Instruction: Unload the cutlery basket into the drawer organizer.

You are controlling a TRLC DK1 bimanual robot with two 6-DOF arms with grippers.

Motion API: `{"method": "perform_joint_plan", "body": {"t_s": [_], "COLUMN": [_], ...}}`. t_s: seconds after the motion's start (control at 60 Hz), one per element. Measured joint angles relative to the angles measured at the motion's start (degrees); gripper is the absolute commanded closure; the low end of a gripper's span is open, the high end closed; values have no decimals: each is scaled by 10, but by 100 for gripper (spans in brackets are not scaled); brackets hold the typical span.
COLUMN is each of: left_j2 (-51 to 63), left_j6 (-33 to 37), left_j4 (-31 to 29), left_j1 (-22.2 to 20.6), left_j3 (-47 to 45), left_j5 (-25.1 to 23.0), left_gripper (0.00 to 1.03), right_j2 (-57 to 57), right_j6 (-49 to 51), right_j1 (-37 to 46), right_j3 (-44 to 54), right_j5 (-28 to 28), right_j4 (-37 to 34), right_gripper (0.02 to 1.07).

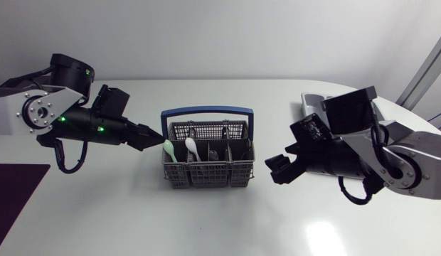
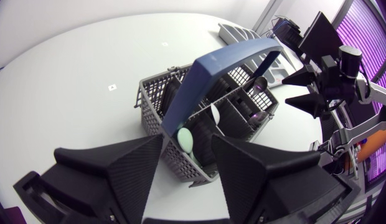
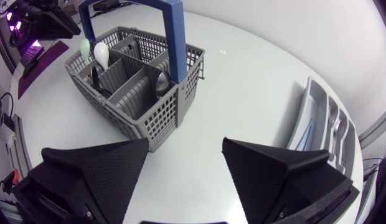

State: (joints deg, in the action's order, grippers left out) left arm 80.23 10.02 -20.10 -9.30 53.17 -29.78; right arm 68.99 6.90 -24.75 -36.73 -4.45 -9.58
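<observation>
The white table (image 1: 206, 227) is shining glossy, throwing back lamp glare. The cutlery basket (image 1: 206, 172) is reading as matt grey plastic lattice, its blue handle (image 1: 206, 112) smooth. A metal spoon (image 3: 162, 81) inside is gleaming; the green spoon (image 1: 168, 147) and white spoon (image 1: 191, 147) are looking like smooth plastic. I'm seeing my left gripper (image 2: 187, 163) and right gripper (image 3: 185, 163) as matt black, finely ribbed.

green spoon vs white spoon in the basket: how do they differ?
Colour: the green spoon is pale green, the white spoon plain white. Place: the green spoon stands at the end of the cutlery basket nearest the left gripper, just off its fingertips; the white spoon stands farther in, toward the middle. Shared: both stand bowl-up, poking above the rim, and neither is gripped.
</observation>
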Motion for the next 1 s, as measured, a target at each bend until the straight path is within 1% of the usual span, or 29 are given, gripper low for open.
{"method": "perform_joint_plan", "body": {"t_s": [0.067, 0.15, 0.217, 0.383, 0.4, 0.567, 1.0], "left_j2": [10, 20, 23, 27, 27, 37, 57], "left_j6": [-2, -9, -11, -15, -15, -15, -28], "left_j4": [0, 0, 0, 0, 0, 1, 7], "left_j1": [0, 0, -1, -9, -10, -24, -44], "left_j3": [0, 0, 1, 5, 6, 6, 13], "left_j5": [0, 0, -1, -11, -12, -13, -13], "left_gripper": [53, 53, 57, 59, 61, 61, 61], "right_j2": [-3, -5, -7, -10, -11, -18, -27], "right_j6": [0, 0, 0, 0, 0, 0, 0], "right_j1": [0, 0, 0, 0, 0, 0, 0], "right_j3": [0, 0, -1, -1, -1, -1, -1], "right_j5": [0, 0, 0, 0, 0, 0, -1], "right_j4": [-6, -10, -10, -10, -10, -12, -21], "right_gripper": [20, 20, 20, 20, 20, 20, 20]}}
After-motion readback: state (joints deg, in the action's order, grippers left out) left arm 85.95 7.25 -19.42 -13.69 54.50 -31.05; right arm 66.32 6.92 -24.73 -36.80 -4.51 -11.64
